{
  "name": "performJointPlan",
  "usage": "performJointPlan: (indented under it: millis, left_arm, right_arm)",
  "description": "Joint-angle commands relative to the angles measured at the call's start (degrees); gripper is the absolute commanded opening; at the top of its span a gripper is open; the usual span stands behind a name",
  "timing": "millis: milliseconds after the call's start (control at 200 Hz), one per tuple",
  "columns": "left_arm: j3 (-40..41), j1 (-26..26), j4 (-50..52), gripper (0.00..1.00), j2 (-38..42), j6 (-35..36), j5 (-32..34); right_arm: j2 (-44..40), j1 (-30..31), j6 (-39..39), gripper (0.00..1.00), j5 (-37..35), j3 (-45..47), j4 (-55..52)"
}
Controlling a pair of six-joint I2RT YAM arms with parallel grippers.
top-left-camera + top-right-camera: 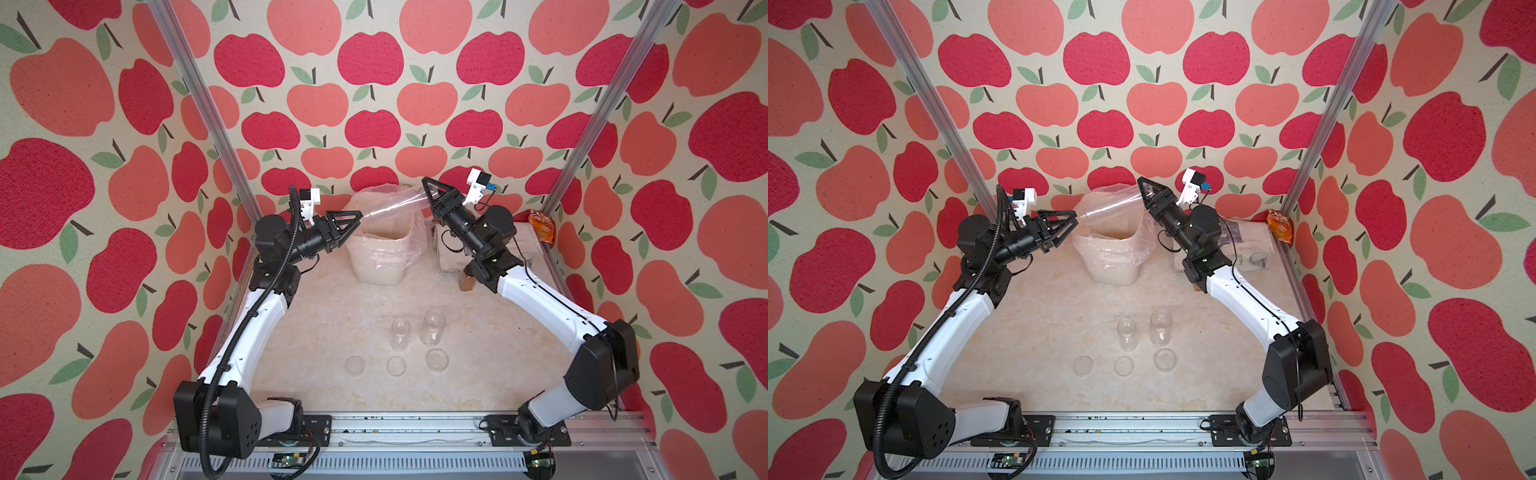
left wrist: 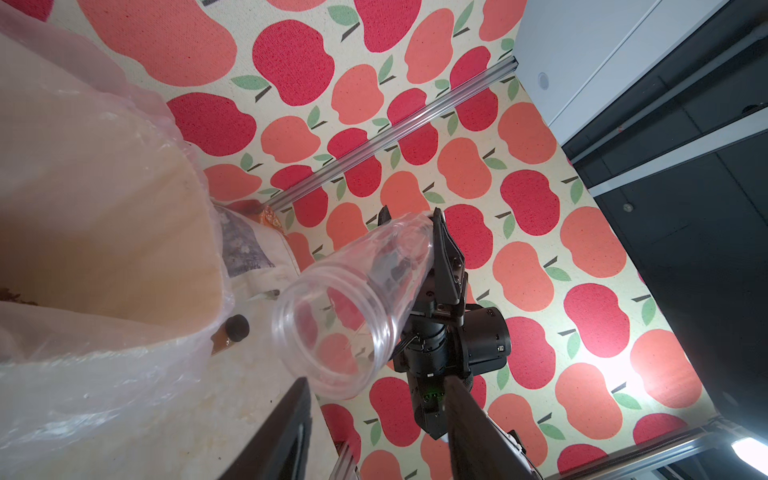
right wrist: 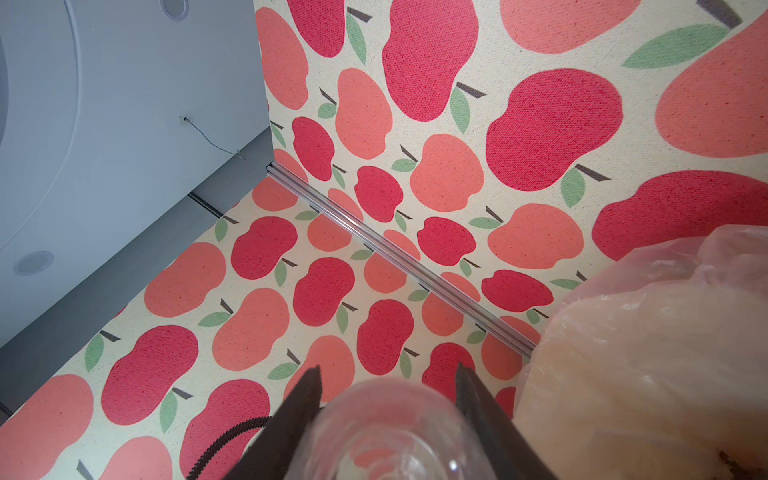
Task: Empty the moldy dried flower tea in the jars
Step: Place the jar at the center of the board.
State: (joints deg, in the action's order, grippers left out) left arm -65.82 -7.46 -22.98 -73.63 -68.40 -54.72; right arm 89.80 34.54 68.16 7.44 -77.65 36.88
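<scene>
Tea bits (image 2: 12,296) lie in the bin (image 1: 376,266). My right jaws grip the third jar (image 1: 395,206), tilted over it and seemingly empty. Left jaws stand apart at its mouth, holding nothing. Next, I reckon: let it go into the bin.
</scene>
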Motion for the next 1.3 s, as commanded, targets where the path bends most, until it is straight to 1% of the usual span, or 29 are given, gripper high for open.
performJointPlan:
  millis: [0,295,455,555,580,685,750,805,1001,1126,1201,1296]
  left_arm:
    - [-2.2,-0.5,-2.2,0.48,-0.7,-0.2,-1.1]
    - [-3.1,-1.9,-2.4,0.33,-1.6,-0.3,-1.4]
    - [-3.4,-2.6,-2.3,0.16,-2.1,-0.4,-1.3]
    - [-3.4,-3.0,-1.6,0.0,-2.3,0.1,-0.9]
    - [-3.5,-3.1,-1.2,0.0,-2.3,0.3,-0.8]
    - [-3.6,-3.7,0.6,0.0,-2.2,1.7,-0.2]
    - [-3.6,-4.2,1.8,0.0,-1.8,2.7,0.0]
    - [-3.7,-4.2,3.2,0.0,-1.2,3.7,0.2]
    - [-4.4,-4.2,8.7,0.0,2.4,8.5,1.8]
    - [-5.4,-4.2,12.6,0.0,4.4,11.1,1.9]
    - [-6.3,-4.2,15.3,0.0,5.8,12.8,2.0]
    - [-7.8,-4.2,20.5,0.0,8.0,16.2,3.0]
  right_arm:
    - [0.3,0.8,2.0,0.0,1.2,0.0,3.5]
    - [2.7,2.1,5.3,0.0,2.2,-0.4,5.1]
    - [4.0,2.3,7.7,0.0,2.7,0.1,6.7]
    - [4.5,2.3,9.2,0.0,3.0,0.8,8.3]
    - [4.6,2.2,9.4,0.0,3.1,1.1,8.8]
    - [5.0,1.8,9.8,0.11,3.3,2.0,10.6]
    - [5.3,1.5,9.1,0.21,4.0,1.7,10.7]
    - [5.5,1.3,8.4,0.27,4.6,1.2,10.3]
    - [5.5,1.2,6.0,0.61,5.0,0.7,9.2]
    - [5.0,1.2,4.1,0.78,5.1,0.9,9.0]
    - [4.1,1.1,1.9,0.85,4.8,1.3,8.1]
    - [2.4,1.1,-2.2,0.91,4.0,1.6,5.7]
